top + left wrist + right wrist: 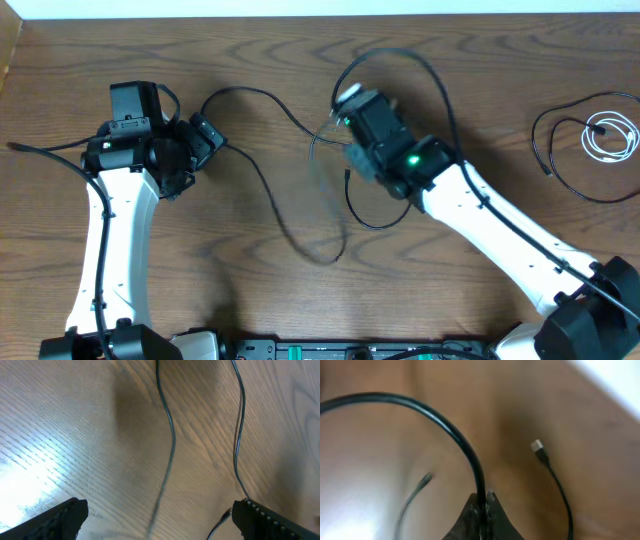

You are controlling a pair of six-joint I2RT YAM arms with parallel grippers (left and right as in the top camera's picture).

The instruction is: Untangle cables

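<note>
Several thin black cables [262, 95] lie looped over the middle of the wooden table. My right gripper [338, 110] hangs over the tangle. In the right wrist view the right gripper [484, 499] is shut on a black cable [447, 422] that arcs up and away to the left. A second cord with a small plug end [536, 446] lies just to its right. My left gripper [160, 517] is open above the table, with one black cable [171, 445] running between its fingers [262, 519], untouched. Another cable [240, 425] runs down to the right finger.
A separate black cable loop [560, 170] and a coiled white cord [612, 135] lie at the far right of the table. The table's back edge [320, 14] runs along the top. Both arm bases stand at the front edge.
</note>
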